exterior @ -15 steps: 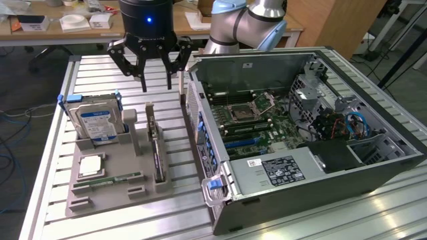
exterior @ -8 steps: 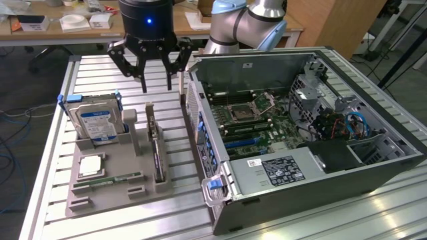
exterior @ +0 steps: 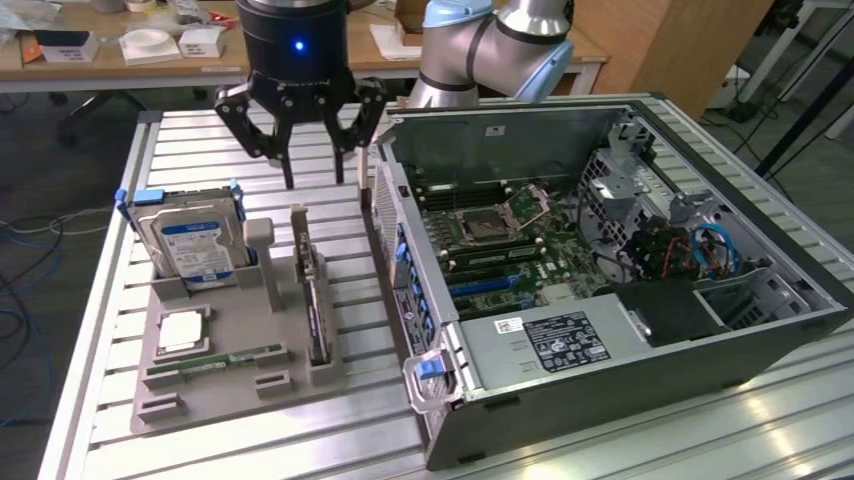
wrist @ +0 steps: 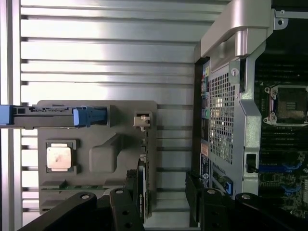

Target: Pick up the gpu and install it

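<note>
- The slatted metal table (exterior: pixel 200 140) carries everything.
- The open computer case (exterior: pixel 641 385) lies on its side at the exterior view's right, with the motherboard visible inside.
- The robot arm (exterior: pixel 494 50) stands behind the case.
- The gripper (exterior: pixel 314 175) hangs in the air above the table, over the edge of the grey holder (exterior: pixel 227 390) nearest the case. Its jaws are spread wide and hold nothing.
- The holder lies just beside the case, at the exterior view's left of it.
- The hard drive (exterior: pixel 194 245) with the blue label stands upright at the far left corner of the holder.
- The gpu (exterior: pixel 312 300) stands on its long edge in a slot on the side of the holder nearest the case, with its silver bracket at the far end. In the wrist view its thin edge (wrist: pixel 142 178) appears between the two dark fingers (wrist: pixel 127 197), closer to one of them. The gripper does not touch it.
- The square processor (exterior: pixel 180 330) lies flat in its recess in the holder.
- The narrow green RAM stick (exterior: pixel 214 362) stands on its long edge just in front of the processor.
</note>
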Tool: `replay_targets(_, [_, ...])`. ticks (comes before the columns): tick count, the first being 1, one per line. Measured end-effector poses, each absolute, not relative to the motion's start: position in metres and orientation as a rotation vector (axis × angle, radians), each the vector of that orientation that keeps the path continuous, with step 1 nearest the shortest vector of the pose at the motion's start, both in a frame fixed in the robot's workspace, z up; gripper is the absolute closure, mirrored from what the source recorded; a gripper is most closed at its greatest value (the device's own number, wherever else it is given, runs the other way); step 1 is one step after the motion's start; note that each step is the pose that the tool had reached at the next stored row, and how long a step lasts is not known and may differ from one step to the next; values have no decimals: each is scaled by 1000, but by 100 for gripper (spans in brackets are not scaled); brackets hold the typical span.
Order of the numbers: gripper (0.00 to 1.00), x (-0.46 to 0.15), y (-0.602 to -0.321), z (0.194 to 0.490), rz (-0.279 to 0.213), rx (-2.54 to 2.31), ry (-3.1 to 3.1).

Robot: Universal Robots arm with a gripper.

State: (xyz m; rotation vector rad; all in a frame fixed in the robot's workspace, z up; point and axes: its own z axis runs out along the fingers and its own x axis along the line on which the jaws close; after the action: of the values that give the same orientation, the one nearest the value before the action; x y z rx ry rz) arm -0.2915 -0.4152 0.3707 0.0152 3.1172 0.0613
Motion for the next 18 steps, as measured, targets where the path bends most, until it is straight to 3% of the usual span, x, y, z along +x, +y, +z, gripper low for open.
replay_targets(18, [47,-292,-422,367,51,15,3117])
